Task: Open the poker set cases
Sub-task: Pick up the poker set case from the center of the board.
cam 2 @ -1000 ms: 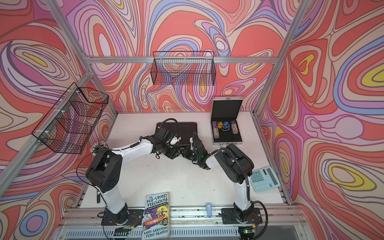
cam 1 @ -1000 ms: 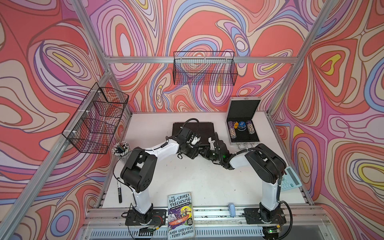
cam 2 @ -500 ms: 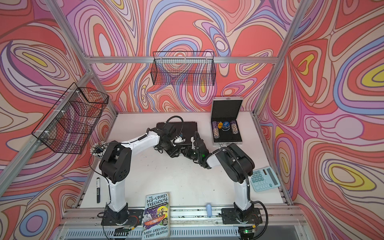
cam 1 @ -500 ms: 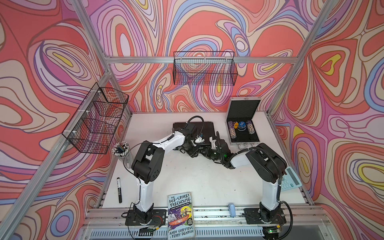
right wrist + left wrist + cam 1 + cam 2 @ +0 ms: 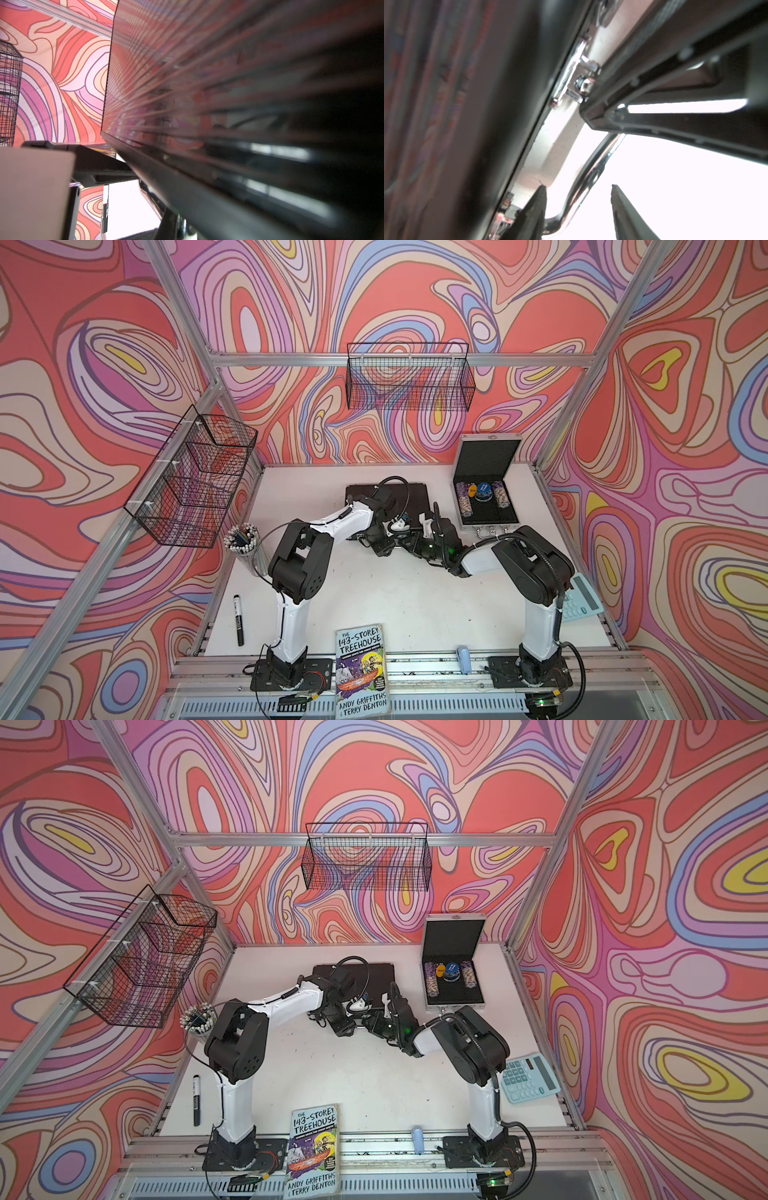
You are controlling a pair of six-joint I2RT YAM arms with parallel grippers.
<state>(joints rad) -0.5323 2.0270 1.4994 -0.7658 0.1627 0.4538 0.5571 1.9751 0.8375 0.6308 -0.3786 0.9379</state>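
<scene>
Left wrist view: the left gripper (image 5: 577,187) is narrowly parted around the chrome handle (image 5: 591,166) of the black case (image 5: 417,499), which lies mid-back on the desk (image 5: 395,605). The right gripper (image 5: 422,524) is pinched together at that case's front edge. The silver case (image 5: 486,458) stands open in the back right corner.

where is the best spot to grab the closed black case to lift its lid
Probably the chrome handle on the near edge of the black case, coming from the robot's side with the end effector across the bar. The case lies flat, shut, and the handle stands off the edge with room around it; the left end effector straddles it, open.
</scene>
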